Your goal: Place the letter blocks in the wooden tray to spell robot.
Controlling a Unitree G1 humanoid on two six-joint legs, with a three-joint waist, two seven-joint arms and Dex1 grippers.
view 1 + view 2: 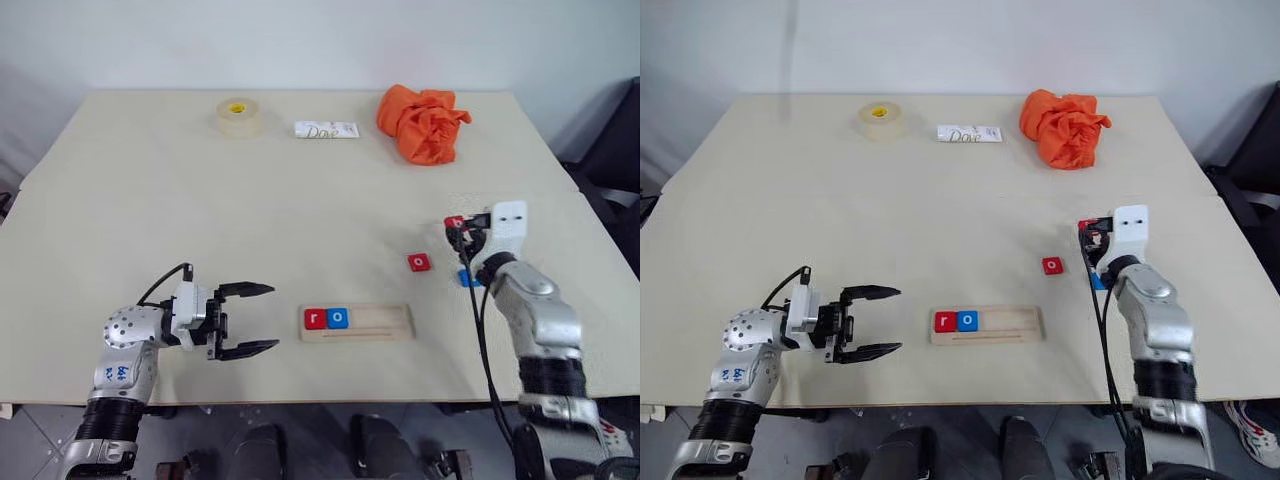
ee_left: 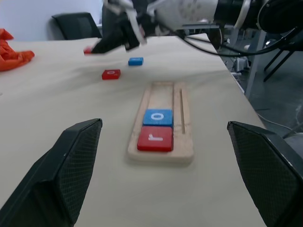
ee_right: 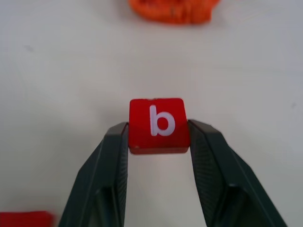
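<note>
The right gripper (image 3: 158,137) pinches the red b block (image 3: 158,125) between its fingers, held off the table (image 1: 200,200) to the right of the wooden tray (image 1: 357,322); the left gripper (image 1: 250,320) stands wide open and empty just left of that tray. In the tray's left end sit a red r block (image 1: 315,319) and a blue o block (image 1: 338,318), touching; a red o block (image 1: 419,262) and another blue block (image 2: 136,61) lie loose on the table near the right gripper.

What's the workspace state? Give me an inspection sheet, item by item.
Surface: pale table, bare in the middle.
Job's things: wooden tray holds red r and blue o; red o and a blue block lie loose.
Clutter: tape roll, Dove bar, orange cloth.
Grippers: left gripper open, empty; right gripper clamps red b.
Cables: black cable along right arm.
Surroundings: black chair.
</note>
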